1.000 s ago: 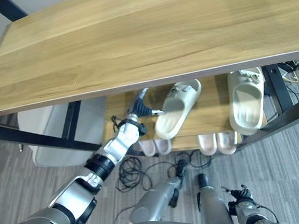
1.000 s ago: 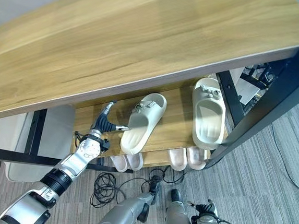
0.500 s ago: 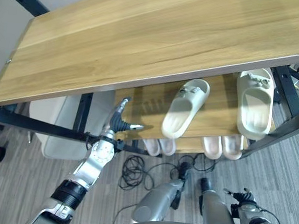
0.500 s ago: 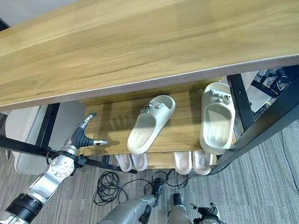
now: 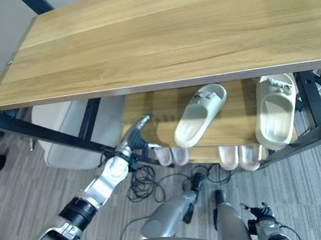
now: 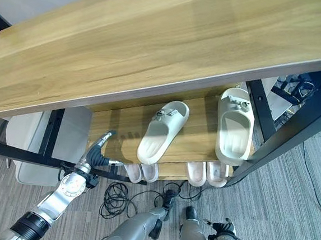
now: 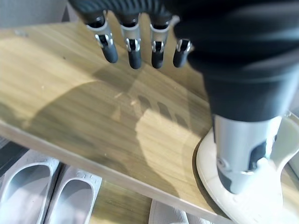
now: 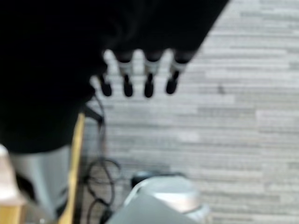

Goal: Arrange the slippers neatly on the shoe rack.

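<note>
A cream slipper lies askew on the middle shelf of the wooden shoe rack. A second cream slipper lies straight at the shelf's right end. My left hand hovers at the shelf's front edge, left of the askew slipper, open and holding nothing. In its wrist view the straight fingers point over bare shelf wood, and the slipper's heel shows beside the thumb. My right hand hangs low at the right, open over the floor, fingers straight.
Two pairs of pale slippers sit on the bottom shelf. Black frame posts stand at the rack's right end and a black bar at its left. A pale chair stands by the left end. Cables lie on the grey carpet.
My left hand has drawn back from the askew slipper's heel, leftwards and down to the shelf's front edge. The slipper stays where it lay. The camera has shifted.
</note>
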